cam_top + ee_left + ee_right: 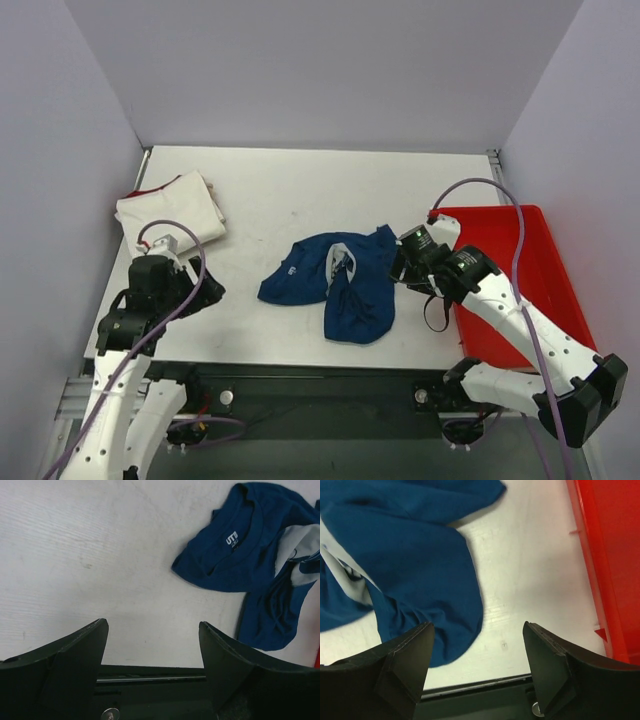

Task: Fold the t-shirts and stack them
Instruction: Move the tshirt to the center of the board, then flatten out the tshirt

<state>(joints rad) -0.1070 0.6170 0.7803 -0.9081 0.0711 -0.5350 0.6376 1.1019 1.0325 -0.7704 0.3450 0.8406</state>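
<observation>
The dark teal-blue t-shirt [340,282] lies crumpled at the table's middle, its white print partly showing. It also shows in the left wrist view [250,560] and the right wrist view [410,555]. The cream-white t-shirt [172,210] with a red edge lies folded at the far left. My left gripper [208,291] is open and empty near the front left edge, left of the blue shirt. My right gripper [400,268] is open and empty, just right of the blue shirt's edge. Its left finger [395,665] stands over the cloth.
A red plastic tray [545,260] stands at the right, under my right arm; its wall shows in the right wrist view [605,555]. The table's front edge [300,366] runs just below both grippers.
</observation>
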